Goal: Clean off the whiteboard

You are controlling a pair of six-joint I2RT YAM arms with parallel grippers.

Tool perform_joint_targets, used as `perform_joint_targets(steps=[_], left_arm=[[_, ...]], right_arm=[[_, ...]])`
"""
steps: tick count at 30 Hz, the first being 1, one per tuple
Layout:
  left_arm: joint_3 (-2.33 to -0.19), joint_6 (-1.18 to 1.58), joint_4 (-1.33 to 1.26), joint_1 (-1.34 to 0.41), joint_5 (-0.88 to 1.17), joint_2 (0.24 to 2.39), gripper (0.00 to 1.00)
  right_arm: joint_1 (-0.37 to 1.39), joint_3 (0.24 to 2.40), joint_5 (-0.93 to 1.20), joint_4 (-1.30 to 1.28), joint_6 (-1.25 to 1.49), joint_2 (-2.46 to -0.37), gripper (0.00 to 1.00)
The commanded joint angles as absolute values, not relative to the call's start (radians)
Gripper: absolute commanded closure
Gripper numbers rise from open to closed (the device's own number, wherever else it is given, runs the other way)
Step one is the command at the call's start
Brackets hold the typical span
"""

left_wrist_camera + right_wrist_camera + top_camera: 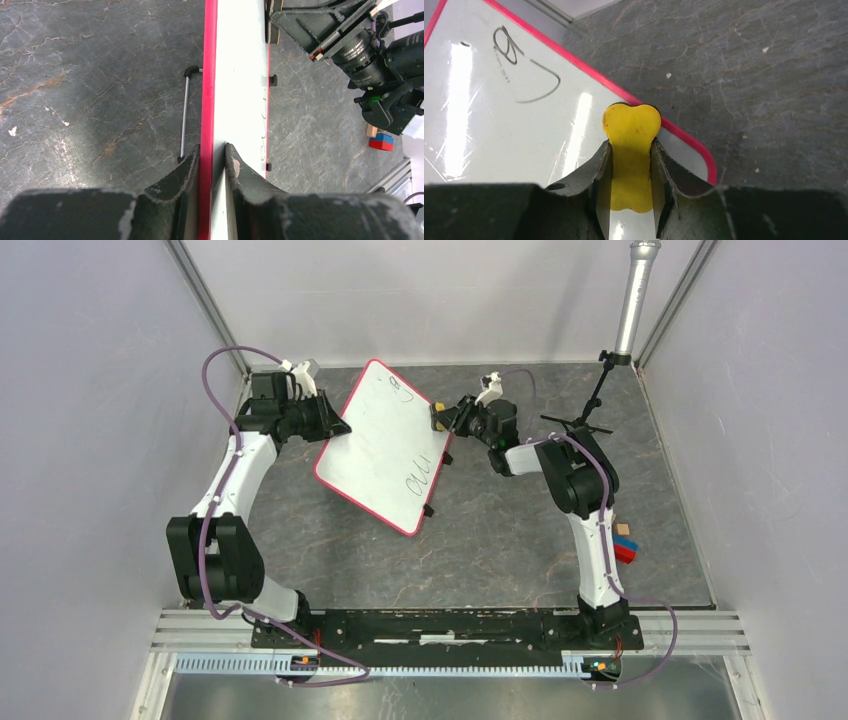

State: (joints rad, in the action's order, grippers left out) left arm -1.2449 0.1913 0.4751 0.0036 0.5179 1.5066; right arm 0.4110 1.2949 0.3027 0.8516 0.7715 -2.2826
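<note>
The whiteboard (385, 445) is white with a thin red rim and stands tilted at the back centre of the table. My left gripper (335, 430) is shut on its left edge. In the left wrist view the red rim passes between the jaws of that gripper (212, 152), and the whiteboard (237, 75) runs away edge-on. My right gripper (440, 418) is shut on a yellow eraser (438, 412) at the board's far right corner. In the right wrist view the eraser (631, 135) lies against the whiteboard (499, 125), right of dark handwriting (524, 65). More handwriting (420, 478) sits lower down.
Coloured blocks (625, 545) lie beside the right arm's base link. A black stand (590, 410) and a silver pole (633, 300) rise at the back right. A thin metal rod (185, 115) lies under the board's left edge. Grey walls close in three sides.
</note>
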Motion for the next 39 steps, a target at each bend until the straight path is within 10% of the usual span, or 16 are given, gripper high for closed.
perform_joint_targets(steps=[1, 22, 39], left_arm=[[-1.238, 0.117, 0.574, -0.002, 0.432, 1.532, 0.98], [-1.238, 0.175, 0.565, -0.002, 0.447, 1.517, 0.98], [-1.230, 0.178, 0.552, -0.002, 0.470, 1.516, 0.98]], right_arm=[[0.495, 1.179, 0.308, 0.807, 0.719, -2.232, 0.67], [0.657, 0.758, 0.167, 0.875, 0.609, -1.921, 0.67], [0.771, 0.948, 0.121, 0.769, 0.499, -1.988, 0.67]])
